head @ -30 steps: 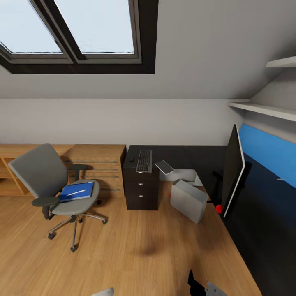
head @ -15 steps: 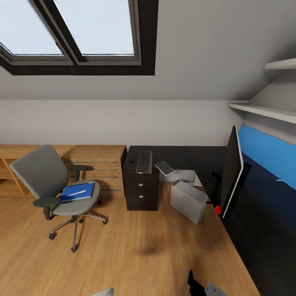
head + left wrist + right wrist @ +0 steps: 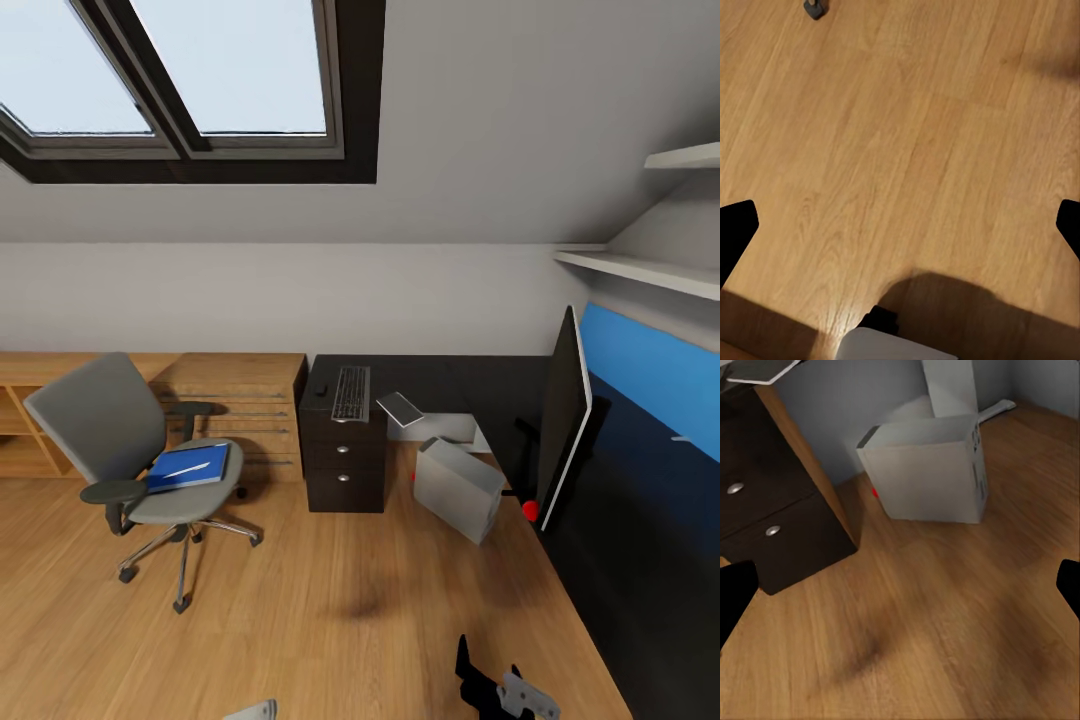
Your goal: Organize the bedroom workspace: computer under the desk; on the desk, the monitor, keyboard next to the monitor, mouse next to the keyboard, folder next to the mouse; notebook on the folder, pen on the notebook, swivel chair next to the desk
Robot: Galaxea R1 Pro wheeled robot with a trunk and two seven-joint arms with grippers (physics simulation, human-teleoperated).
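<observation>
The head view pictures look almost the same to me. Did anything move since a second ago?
A little. The camera shifted slightly at first, so the whole room slid a bit in the picture. Then the right hand rose further into view at the bottom edge. Nothing was grabbed or let go. The chair with the folder and pen, the keyboard, notebook, computer and monitor stayed put.

- The wide wooden plank floor [image 3: 330, 600] lies open between the grey padded swivel chair [image 3: 130, 450] and the glossy black L-shaped desk [image 3: 470, 385].
- The light grey boxy computer tower [image 3: 458, 488] stands tilted on the floor beside the black three-drawer unit [image 3: 343, 460], blocking the gap under the desk.
- The wide black monitor [image 3: 562, 415] stands edge-on, walling off the desk's right wing.
- The wooden chest of drawers [image 3: 245, 405] closes the space behind the chair.
</observation>
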